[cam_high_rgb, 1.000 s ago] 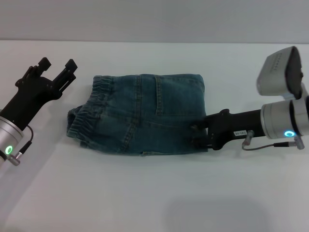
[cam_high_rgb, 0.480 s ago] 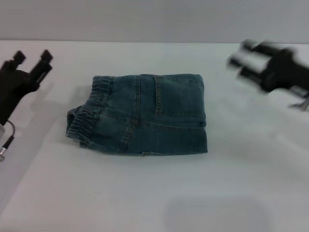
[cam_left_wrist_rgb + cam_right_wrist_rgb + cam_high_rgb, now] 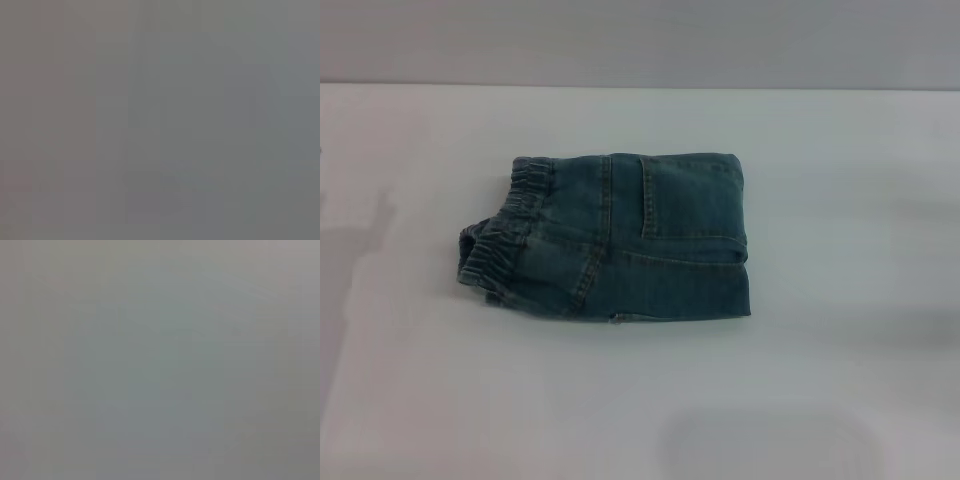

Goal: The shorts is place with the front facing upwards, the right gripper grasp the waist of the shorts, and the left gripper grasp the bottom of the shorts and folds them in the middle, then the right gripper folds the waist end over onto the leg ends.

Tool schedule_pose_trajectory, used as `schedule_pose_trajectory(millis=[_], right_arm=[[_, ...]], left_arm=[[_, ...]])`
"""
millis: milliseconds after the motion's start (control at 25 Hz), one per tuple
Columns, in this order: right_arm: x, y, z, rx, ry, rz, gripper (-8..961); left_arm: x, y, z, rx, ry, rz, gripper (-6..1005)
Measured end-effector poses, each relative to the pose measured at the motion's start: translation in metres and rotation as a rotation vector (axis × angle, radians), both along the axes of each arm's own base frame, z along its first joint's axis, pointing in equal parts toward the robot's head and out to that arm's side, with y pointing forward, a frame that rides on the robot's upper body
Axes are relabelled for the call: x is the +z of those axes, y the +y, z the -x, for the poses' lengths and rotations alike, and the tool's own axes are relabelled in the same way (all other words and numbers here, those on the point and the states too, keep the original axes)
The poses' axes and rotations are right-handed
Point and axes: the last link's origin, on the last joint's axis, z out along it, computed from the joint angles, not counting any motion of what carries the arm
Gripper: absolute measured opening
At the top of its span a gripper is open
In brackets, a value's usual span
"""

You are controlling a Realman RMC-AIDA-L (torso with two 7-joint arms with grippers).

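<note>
The shorts (image 3: 610,238) lay folded into a compact stack mid-desk (image 3: 820,380), waist (image 3: 505,225) on my left side. Neither my left nor right end effector was visible, so I couldn't tell their openings. I judged the folding done; nothing remained but staying clear.
</note>
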Motion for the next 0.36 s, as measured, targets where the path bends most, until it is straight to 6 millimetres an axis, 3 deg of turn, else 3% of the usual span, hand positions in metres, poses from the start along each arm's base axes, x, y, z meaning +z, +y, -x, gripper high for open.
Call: schedule_pose_trajectory(millis=[360], right_arm=[[0.0005, 0.0036, -0.0088, -0.062, 0.032, 0.005, 478]], left_arm=[[-0.0034, 0.0005, -0.0017, 0.015, 0.057, -0.008, 832]])
